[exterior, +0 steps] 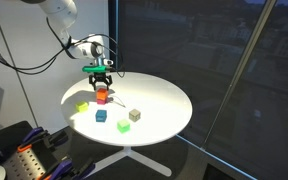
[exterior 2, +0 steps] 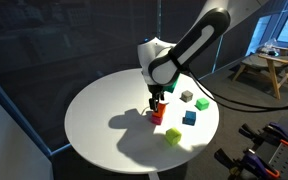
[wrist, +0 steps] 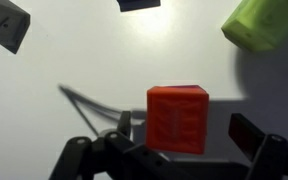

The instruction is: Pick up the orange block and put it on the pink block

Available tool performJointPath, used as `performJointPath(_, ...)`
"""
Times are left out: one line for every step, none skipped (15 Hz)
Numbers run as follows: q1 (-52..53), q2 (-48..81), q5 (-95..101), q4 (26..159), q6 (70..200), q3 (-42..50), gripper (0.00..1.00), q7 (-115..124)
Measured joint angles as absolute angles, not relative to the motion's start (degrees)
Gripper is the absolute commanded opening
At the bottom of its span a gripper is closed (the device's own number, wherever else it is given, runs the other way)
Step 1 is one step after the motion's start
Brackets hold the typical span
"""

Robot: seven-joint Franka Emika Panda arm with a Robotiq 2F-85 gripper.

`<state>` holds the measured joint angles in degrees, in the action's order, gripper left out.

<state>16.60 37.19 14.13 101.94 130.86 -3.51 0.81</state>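
The orange block (wrist: pixel 177 118) stands on the pink block on the white round table (exterior: pixel 159 100), and it shows in both exterior views (exterior: pixel 101 96) (exterior 2: pixel 156 113). My gripper (wrist: pixel 184 135) hangs straight above it, open, with one finger on each side of the block. There is a clear gap on the right side. The gripper also shows in both exterior views (exterior: pixel 101 84) (exterior 2: pixel 156 101). The pink block shows plainly in both exterior views. It lies under the orange block.
Other small cubes lie nearby: a lime one (exterior: pixel 82 106) (wrist: pixel 264 24), a teal one (exterior: pixel 100 115) (exterior 2: pixel 189 117), a grey one (exterior: pixel 134 115) (exterior 2: pixel 187 96) and a green one (exterior 2: pixel 201 103). The table edge is well away in front.
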Motion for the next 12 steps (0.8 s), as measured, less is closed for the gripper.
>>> performJointPath(16.6,37.0,14.1,101.9,130.4,-3.5,1.00,0.8)
performJointPath(16.6,36.8,14.1,101.9,130.1,-3.5,1.00,0.8)
performJointPath(16.6,36.5,14.1,102.0,129.7,-3.5,1.00,0.8)
performJointPath(16.5,36.0,14.0,102.0,129.2,-3.5,1.00,0.8)
performJointPath(16.5,35.4,14.0,102.1,128.7,-3.6,1.00,0.8)
performJointPath(16.4,34.7,13.9,102.2,128.2,-3.7,1.00,0.8)
performJointPath(16.2,34.0,13.6,102.5,127.9,-3.8,1.00,0.8)
performJointPath(16.0,33.1,13.0,103.0,127.7,-4.0,1.00,0.8)
performJointPath(15.7,32.2,12.5,103.6,127.6,-4.2,1.00,0.8)
performJointPath(15.3,31.3,11.9,104.3,127.6,-4.3,1.00,0.8)
performJointPath(15.0,30.4,11.1,105.1,127.6,-4.4,1.00,0.8)
performJointPath(14.6,29.5,10.3,105.9,127.6,-4.5,1.00,0.8)
